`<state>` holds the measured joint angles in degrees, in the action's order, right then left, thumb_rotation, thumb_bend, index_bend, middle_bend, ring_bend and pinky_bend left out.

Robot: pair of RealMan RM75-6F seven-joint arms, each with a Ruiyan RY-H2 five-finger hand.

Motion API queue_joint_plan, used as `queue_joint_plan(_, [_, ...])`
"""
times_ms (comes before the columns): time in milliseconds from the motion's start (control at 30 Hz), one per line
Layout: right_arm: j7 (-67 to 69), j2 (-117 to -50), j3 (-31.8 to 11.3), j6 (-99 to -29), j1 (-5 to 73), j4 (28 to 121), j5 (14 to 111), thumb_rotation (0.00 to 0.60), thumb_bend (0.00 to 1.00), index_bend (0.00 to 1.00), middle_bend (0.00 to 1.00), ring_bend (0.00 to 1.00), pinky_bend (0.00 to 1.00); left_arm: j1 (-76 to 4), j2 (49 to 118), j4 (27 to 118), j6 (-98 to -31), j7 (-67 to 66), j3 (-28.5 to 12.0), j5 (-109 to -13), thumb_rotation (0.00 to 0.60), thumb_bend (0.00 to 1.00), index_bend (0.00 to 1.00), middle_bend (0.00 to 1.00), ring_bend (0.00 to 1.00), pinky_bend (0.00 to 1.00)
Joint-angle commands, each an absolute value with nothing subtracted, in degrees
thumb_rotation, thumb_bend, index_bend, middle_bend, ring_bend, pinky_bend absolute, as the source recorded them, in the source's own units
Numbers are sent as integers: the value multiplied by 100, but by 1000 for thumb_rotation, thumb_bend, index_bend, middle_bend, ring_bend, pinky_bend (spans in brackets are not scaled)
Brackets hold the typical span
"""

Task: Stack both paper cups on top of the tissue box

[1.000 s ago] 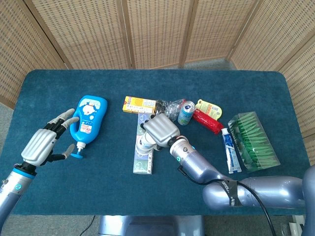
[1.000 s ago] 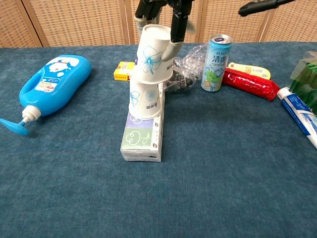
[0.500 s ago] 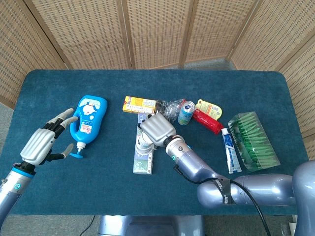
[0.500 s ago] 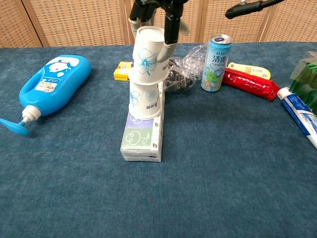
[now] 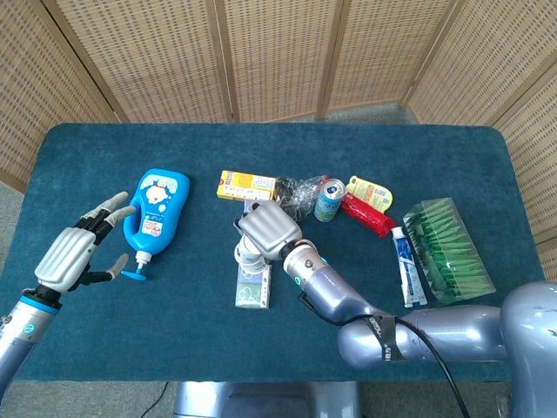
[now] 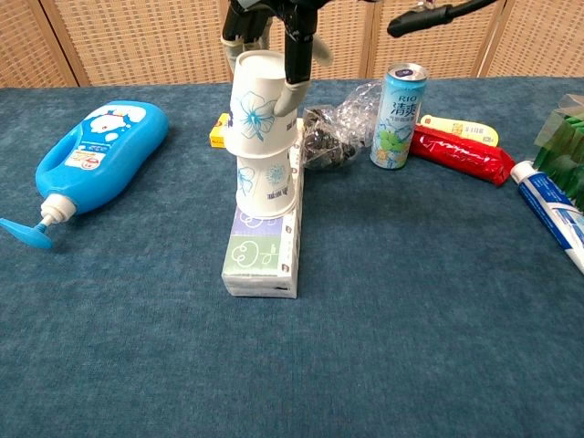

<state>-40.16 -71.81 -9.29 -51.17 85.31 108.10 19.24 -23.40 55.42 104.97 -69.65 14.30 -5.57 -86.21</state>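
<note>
Two paper cups, one box, my right hand on top

My right hand point(image 5: 268, 228) grips the upper paper cup point(image 6: 257, 114), fingers point(image 6: 297, 55) reaching down over its closed base; the cup is smooth white card with a blue flower print, tilted, its open rim down over the upturned lower paper cup point(image 6: 265, 185). That lower cup stands on the far half of the tissue box point(image 6: 264, 248), a long, flat, pale green and white carton lying on the napped dark blue table cloth point(image 6: 411, 310). My left hand point(image 5: 74, 253) hovers at the left, holding nothing, fingers spread apart, just near the glossy blue pump bottle point(image 5: 155, 210) (lying on its side). Right of the stack: crinkled clear wrap point(image 6: 342, 128), an upright drink can point(image 6: 399, 114), a red packet point(image 6: 459, 153).
</note>
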Motion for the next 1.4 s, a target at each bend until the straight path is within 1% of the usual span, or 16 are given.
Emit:
queue_joint_plan(33, [-4036, -7188, -899, -5133, 8544, 10795, 1900, 600, 276, 386, 405, 204, 660, -2333, 5541, 10479, -6974, 1461, -553, -8627, 600, 481, 113, 0, 0, 135])
queue_joint_plan(467, [-4116, -7216, -824, -5179, 8619, 10803, 1769, 600, 272, 313, 390, 186, 649, -2347, 5568, 10416, -6985, 1535, -554, -8662, 600, 481, 113, 0, 0, 135])
queue_joint_plan(867, [-4170, -7172, -743, -5169, 8673, 10877, 1586, 600, 274, 234, 338, 130, 621, -2372, 5591, 10407, -6974, 1513, -568, -8647, 600, 481, 113, 0, 0, 135])
queue_joint_plan(1100, [-4077, -7041, -736, -5266, 8579, 10967, 1636, 600, 274, 228, 335, 130, 618, -2367, 5538, 10488, -6980, 1453, -567, -8640, 600, 481, 113, 0, 0, 135])
queue_joint_plan(1400, [-3757, -6644, -707, -5494, 8154, 11170, 2029, 600, 278, 227, 334, 128, 614, -2326, 5445, 10676, -7039, 1263, -567, -8622, 600, 481, 113, 0, 0, 134])
